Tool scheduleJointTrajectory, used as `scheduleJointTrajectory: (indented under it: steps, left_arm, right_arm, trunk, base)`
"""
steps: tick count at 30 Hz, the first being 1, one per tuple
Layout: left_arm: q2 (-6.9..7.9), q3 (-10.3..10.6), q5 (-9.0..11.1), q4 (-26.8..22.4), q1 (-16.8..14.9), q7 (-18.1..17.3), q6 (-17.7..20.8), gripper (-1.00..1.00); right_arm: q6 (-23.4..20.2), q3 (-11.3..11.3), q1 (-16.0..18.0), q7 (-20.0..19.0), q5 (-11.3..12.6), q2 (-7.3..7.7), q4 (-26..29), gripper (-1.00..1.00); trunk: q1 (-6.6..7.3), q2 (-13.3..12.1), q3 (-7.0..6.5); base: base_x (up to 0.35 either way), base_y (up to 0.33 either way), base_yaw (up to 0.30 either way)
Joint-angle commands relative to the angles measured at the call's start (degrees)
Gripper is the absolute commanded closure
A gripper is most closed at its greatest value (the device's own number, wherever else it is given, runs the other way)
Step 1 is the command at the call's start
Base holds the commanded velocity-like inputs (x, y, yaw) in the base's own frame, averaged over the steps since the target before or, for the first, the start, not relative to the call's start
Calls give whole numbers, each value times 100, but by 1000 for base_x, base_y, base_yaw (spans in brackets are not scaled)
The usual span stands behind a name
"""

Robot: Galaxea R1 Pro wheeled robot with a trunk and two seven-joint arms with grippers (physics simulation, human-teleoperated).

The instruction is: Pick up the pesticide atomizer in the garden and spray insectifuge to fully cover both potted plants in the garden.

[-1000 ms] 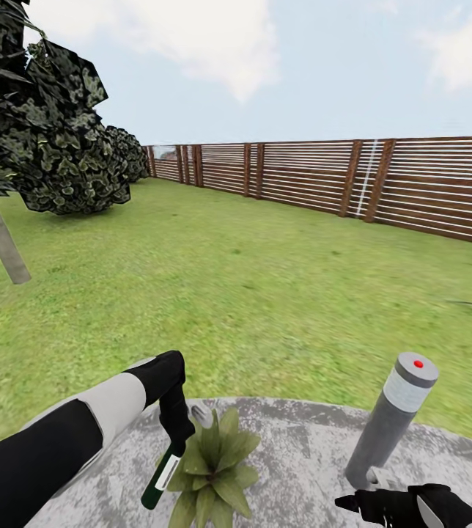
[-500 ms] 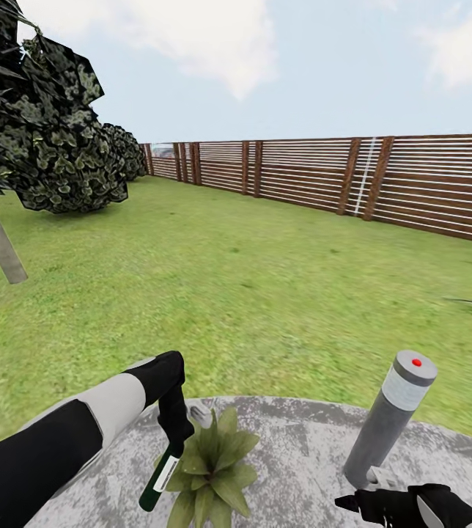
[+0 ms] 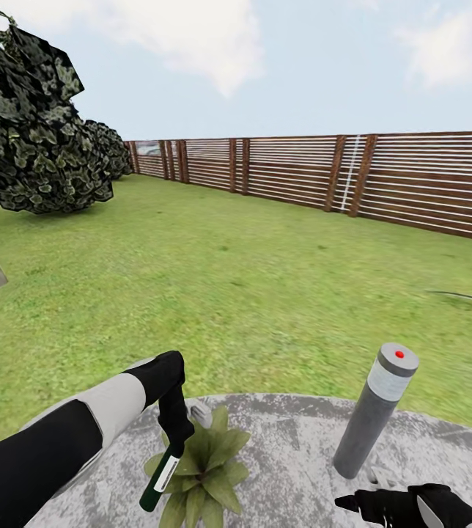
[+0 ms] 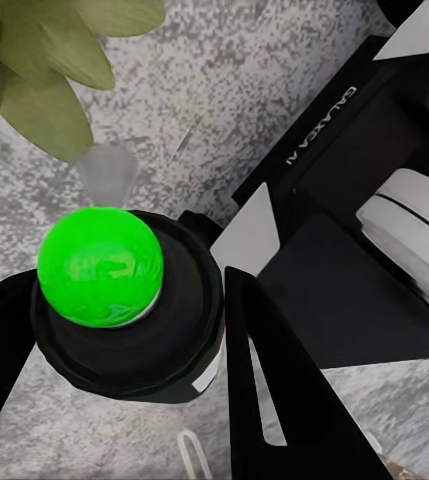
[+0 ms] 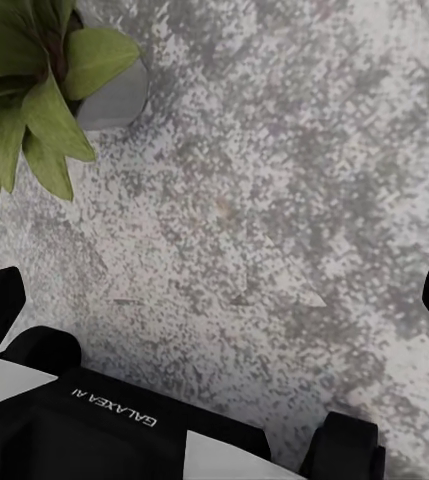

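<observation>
Green lawn (image 3: 251, 279) runs wide and open to a brown slatted wooden fence (image 3: 412, 180), with dark leafy trees (image 3: 27, 139) on the left. Nearer, a grey round paved patio (image 3: 295, 455) curves along the grass edge, bare between a grey bollard lamp post (image 3: 371, 411) and a low olive-green potted plant (image 3: 207, 462). Just beside that plant, the left gripper (image 3: 174, 433) has its jaws clamped on the slim dark green pesticide atomizer (image 3: 159, 477), tilted downward. Low over the patio, the right gripper (image 3: 357, 502) has its jaws apart.
</observation>
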State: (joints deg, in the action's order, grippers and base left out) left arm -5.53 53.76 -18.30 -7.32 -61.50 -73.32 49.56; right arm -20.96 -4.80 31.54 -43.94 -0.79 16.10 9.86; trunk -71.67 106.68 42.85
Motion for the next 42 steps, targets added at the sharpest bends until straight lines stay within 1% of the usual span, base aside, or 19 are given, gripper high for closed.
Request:
scheduleJointTrajectory:
  steps: [1, 11, 15, 17, 20, 22, 28, 34, 42]
  left_arm:
    - [-1, -32, -60, -6, -2, -40, 54, 100]
    - [-1, -38, -60, -13, -2, -34, 54, 100]
    - [-8, -40, -55, -21, -3, -27, 54, 100]
    - [-9, -43, -58, -26, -6, -25, 54, 100]
    - [-9, -43, -60, -30, -9, -24, 54, 100]
    - [-9, -42, -60, -30, -10, -24, 54, 100]
    - [-16, -42, -61, -32, -11, -24, 191, 100]
    - [-10, -41, -61, -168, -11, -24, 211, 100]
    - [-9, -41, -62, -198, -11, -24, 212, 100]
  right_arm:
    - [-57, -47, 1, -18, -8, -1, 7, -100]
    - [-57, -47, 1, -18, -8, -1, 7, -100]
    - [-57, -47, 1, -18, -8, -1, 6, -100]
    - [-57, -47, 1, -18, -8, -1, 6, -100]
    - [-57, -47, 1, -18, -8, -1, 7, -100]
    - [-57, -47, 1, -18, -8, -1, 7, -100]
    - [-57, -47, 1, -18, -8, -1, 3, -100]
    - [-57, -47, 1, -18, -8, -1, 4, -100]
    - [-57, -47, 1, -14, -8, -1, 5, -100]
  trunk:
    - [1, 3, 13]
    - [1, 3, 102]
    - [1, 3, 117]
    - [-43, 83, 154]
    - [-43, 83, 154]
    - [-87, 163, 190]
    - [-87, 163, 190]
    - [-219, 404, 298]
    - [-219, 404, 298]
  base:
    - [0, 0, -2]
    - [0, 0, 0]
    - [0, 0, 0]
    - [0, 0, 0]
    - [0, 0, 0]
    - [0, 0, 0]
    - [0, 0, 0]
    - [0, 0, 0]
    - [0, 0, 0]
